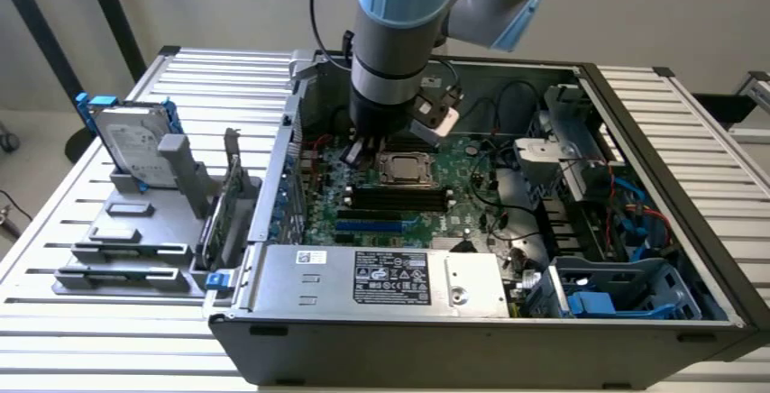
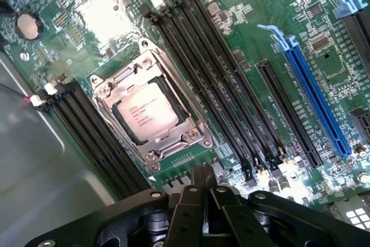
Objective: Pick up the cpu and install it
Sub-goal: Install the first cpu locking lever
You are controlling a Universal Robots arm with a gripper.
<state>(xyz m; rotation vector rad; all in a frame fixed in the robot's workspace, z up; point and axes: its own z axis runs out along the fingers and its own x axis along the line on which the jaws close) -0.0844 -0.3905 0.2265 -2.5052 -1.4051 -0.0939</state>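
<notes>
Chip position: the cpu lies flat inside the metal socket frame on the green motherboard, between two banks of black memory slots. Gripper is empty, fingers pressed together, poised just beside the socket within the open computer case. Judgement: the chip appears seated; any contact should be vertical and gentle, avoiding frame edges.

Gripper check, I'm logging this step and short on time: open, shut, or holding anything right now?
Gripper: shut, fingers together with nothing between them, above the motherboard; the cpu sits in its socket.
</notes>
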